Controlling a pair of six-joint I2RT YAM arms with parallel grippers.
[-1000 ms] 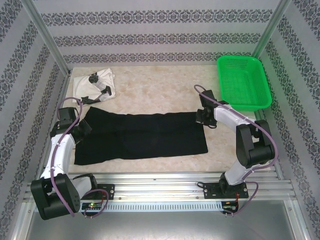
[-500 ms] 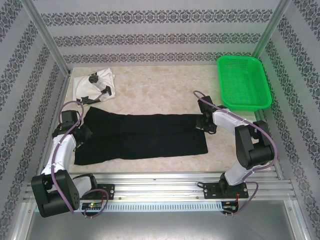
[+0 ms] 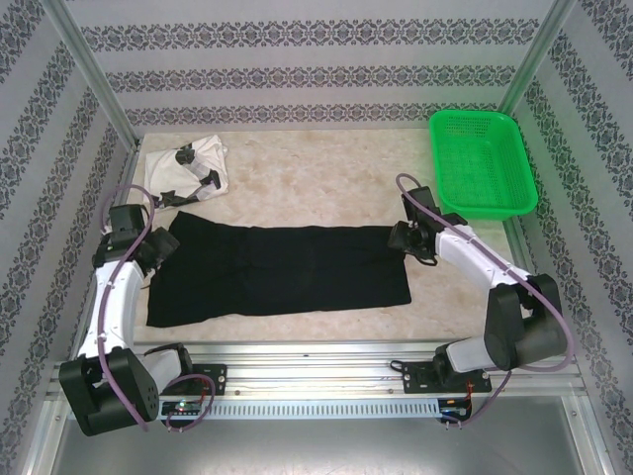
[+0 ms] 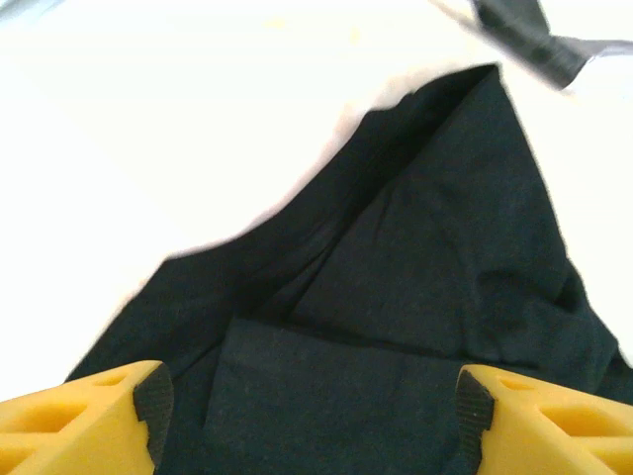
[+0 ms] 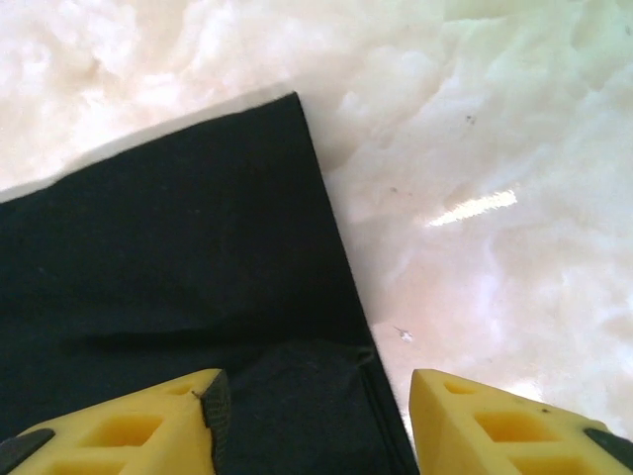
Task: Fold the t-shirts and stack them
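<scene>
The black t-shirt (image 3: pixel 277 272) lies flat as a long folded band across the near half of the table. My left gripper (image 3: pixel 163 247) hovers over its left end, open, with black cloth (image 4: pixel 425 247) below the yellow fingers (image 4: pixel 99 416) and nothing between them. My right gripper (image 3: pixel 401 237) is at the shirt's far right corner, also open. In the right wrist view the corner of the black cloth (image 5: pixel 178 257) lies loose under the jaws of the right gripper (image 5: pixel 312 406). The white t-shirt (image 3: pixel 188 168) with black marks lies folded at the far left.
A green mesh basket (image 3: pixel 480 163) stands at the far right of the marbled table (image 3: pixel 316 178). Metal frame posts and patterned walls close in the sides and back. A metal rail (image 3: pixel 316 356) runs along the near edge.
Both grippers have opened and let go of the black t-shirt's far edge, which now lies flat. The left gripper drew back to the left; the right gripper rose a little.
</scene>
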